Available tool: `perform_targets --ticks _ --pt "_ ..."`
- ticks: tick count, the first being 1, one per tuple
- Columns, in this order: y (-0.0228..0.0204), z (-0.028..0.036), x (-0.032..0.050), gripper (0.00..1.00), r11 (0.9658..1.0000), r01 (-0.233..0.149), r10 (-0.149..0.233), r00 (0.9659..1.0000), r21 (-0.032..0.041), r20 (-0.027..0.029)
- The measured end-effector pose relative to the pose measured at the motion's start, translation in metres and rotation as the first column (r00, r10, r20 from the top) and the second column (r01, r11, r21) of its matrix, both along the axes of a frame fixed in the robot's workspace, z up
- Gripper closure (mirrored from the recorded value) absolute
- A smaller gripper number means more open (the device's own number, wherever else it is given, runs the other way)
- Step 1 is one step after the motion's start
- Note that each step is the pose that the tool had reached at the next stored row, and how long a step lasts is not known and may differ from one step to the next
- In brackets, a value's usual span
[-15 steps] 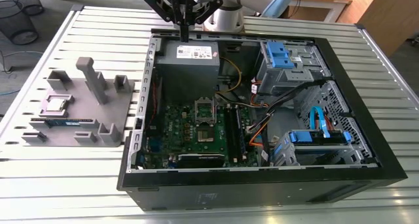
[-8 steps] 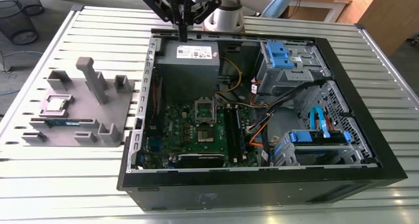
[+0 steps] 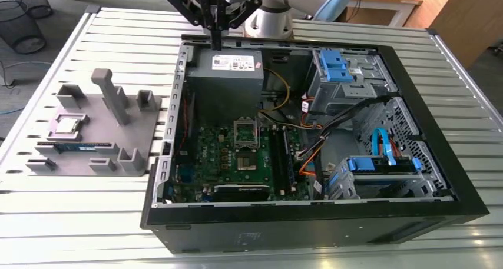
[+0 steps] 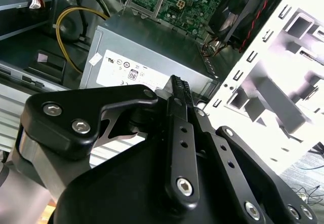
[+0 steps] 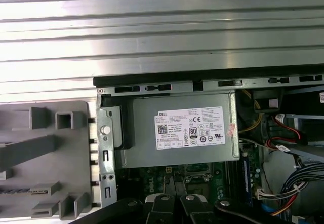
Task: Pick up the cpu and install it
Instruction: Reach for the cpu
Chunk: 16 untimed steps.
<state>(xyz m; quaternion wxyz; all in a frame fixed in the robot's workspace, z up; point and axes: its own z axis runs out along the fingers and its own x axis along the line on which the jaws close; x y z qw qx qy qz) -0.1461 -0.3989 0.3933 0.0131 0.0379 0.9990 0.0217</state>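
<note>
While the tool (image 3: 214,45) hangs closed, the cpu (image 3: 67,125) lies flat, square and silvery.

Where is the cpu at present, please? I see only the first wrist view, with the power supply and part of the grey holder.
Observer: In the exterior view the cpu lies flat on the grey holder, at the exterior view's left of the computer case.
Operator: Is the hand near it?
Observer: No. The hand hangs over the power supply at the case's far edge, well apart from the cpu.
Operator: Does it carry anything?
Observer: No. In the second wrist view its fingers are shut on nothing.
</note>
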Motion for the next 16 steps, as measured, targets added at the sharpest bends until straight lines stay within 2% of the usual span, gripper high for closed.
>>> perform_targets --ticks 16 --pt "0.0 0.0 -0.0119 0.89 1.0 0.0 0.0 1.0 0.0 0.0"
